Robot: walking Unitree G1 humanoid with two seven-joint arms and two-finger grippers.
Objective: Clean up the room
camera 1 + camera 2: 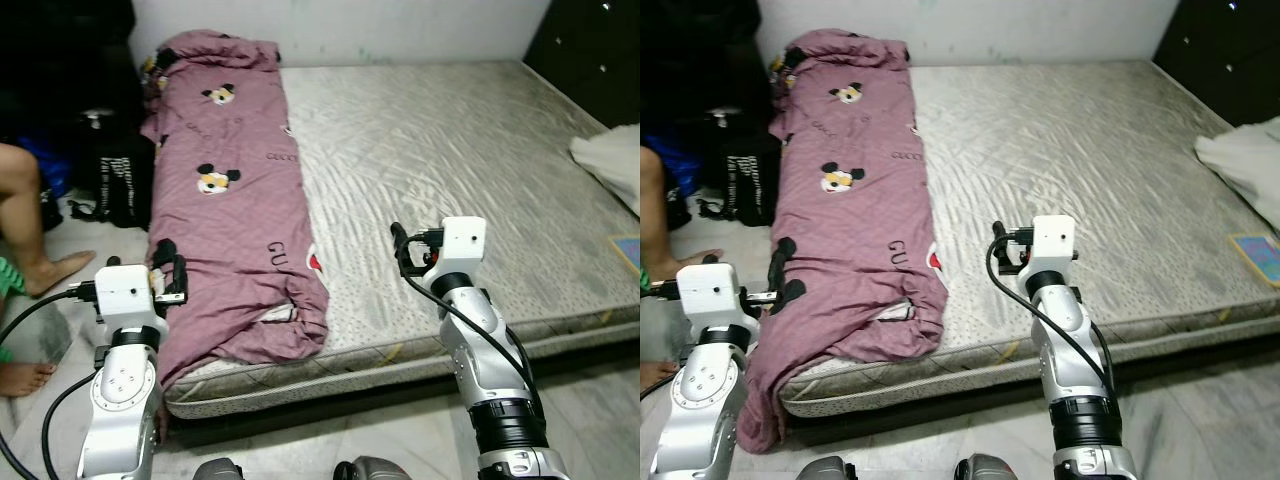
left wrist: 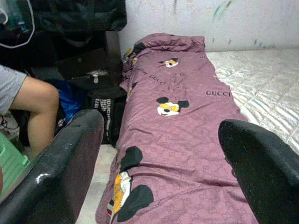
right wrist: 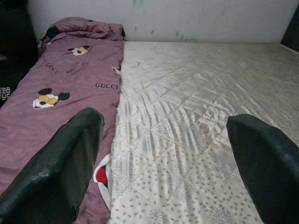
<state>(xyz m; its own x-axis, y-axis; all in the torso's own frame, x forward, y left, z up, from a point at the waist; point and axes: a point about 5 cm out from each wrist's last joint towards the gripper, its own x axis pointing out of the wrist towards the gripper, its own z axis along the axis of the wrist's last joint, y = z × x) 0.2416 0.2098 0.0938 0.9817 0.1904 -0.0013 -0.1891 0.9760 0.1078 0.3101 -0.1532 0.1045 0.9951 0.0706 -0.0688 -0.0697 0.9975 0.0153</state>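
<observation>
A purple blanket [image 1: 230,200] printed with cartoon mice lies in a long folded strip down the left side of a grey quilted mattress [image 1: 450,160]. Its near end hangs over the mattress's front corner. My left gripper [image 1: 168,272] is at the blanket's left edge near that end, open, with the blanket [image 2: 187,121] spread ahead between its fingers [image 2: 70,163]. My right gripper [image 1: 402,250] hovers open over bare mattress [image 3: 196,102] just right of the blanket's near end, and nothing is between its fingers [image 3: 60,168].
A person sits at the left; a bare leg and foot [image 1: 35,230] rest on the floor. A black bag [image 1: 115,175] stands beside the mattress. White cloth [image 1: 612,160] lies at the mattress's right edge, below a dark cabinet [image 1: 590,50].
</observation>
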